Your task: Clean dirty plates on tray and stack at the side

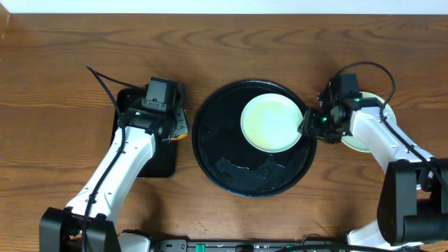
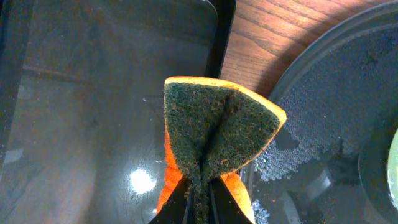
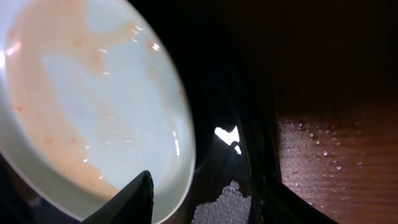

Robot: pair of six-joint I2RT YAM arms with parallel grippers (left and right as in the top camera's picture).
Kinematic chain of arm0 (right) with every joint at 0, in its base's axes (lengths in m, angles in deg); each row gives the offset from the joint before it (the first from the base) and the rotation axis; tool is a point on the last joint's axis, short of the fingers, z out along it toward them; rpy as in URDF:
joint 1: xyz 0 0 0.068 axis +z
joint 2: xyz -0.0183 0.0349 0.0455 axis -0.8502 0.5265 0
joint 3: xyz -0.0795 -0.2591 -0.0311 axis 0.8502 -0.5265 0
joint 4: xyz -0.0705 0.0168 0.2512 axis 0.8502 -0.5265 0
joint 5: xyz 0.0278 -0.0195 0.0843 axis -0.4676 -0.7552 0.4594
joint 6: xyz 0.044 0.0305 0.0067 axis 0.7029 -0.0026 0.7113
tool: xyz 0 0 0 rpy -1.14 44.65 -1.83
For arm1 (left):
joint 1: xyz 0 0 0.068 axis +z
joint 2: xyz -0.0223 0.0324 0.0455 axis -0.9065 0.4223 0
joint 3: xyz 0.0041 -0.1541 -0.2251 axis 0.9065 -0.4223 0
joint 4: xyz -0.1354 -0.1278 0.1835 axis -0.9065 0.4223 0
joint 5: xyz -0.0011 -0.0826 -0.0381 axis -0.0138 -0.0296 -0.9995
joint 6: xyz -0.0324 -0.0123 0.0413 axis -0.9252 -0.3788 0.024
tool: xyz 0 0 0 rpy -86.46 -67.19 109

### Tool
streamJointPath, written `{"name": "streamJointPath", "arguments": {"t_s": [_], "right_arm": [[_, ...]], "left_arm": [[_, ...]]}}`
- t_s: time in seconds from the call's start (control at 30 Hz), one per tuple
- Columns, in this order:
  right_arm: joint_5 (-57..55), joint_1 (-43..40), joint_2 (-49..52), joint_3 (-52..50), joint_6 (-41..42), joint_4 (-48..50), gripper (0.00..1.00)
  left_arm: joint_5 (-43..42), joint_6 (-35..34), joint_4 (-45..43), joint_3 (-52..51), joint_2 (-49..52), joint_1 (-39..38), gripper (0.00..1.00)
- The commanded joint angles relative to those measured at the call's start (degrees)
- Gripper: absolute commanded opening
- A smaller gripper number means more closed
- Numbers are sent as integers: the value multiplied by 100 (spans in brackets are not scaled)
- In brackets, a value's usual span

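Your left gripper [image 2: 200,191] is clenching a folded sponge [image 2: 217,134], green scouring face out, orange backing showing at the edges. In the overhead view it's hanging over the right edge of the rectangular tray [image 1: 133,105], just left of the round tray [image 1: 210,150], not touching any plate. The left wrist view is showing a strip of bare table [image 2: 267,37] between the two trays.

Your right gripper [image 1: 311,124] is sitting at the right edge of the mint plate [image 1: 271,123]. In the right wrist view one finger [image 3: 130,199] is lying over the plate's inner rim at the near edge; the other finger is hidden, so you can't tell whether it's clamping.

The mint plate is lying inside the round tray, in the upper-right part, close to the rim. Its face is carrying a thin orange-brown smear across the upper left and a few specks. It's looking wet and glossy.

The round tray is holding a water film [image 1: 241,171] with droplets in its lower half. More droplets [image 3: 323,149] are sitting on the wood beside the tray's rim.

A second plate [image 1: 355,144], pale, is lying on the table right of the round tray, mostly under your right arm. Exact colour is unclear from here.
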Motion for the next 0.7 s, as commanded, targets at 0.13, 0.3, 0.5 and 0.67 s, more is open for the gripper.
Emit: {"name": "streamJointPath", "arguments": {"t_s": [0.13, 0.3, 0.5, 0.67], "right_arm": [[361, 50, -101, -577, 461, 597, 25], [363, 140, -101, -859, 625, 1001, 5], [341, 219, -98, -876, 625, 1069, 7], [245, 317, -98, -881, 693, 1067, 7]], "left_arm": [[72, 72, 20, -76, -4, 28, 8], [72, 72, 22, -79, -4, 28, 8], [72, 72, 20, -76, -4, 28, 8], [72, 72, 22, -76, -4, 28, 8]]}}
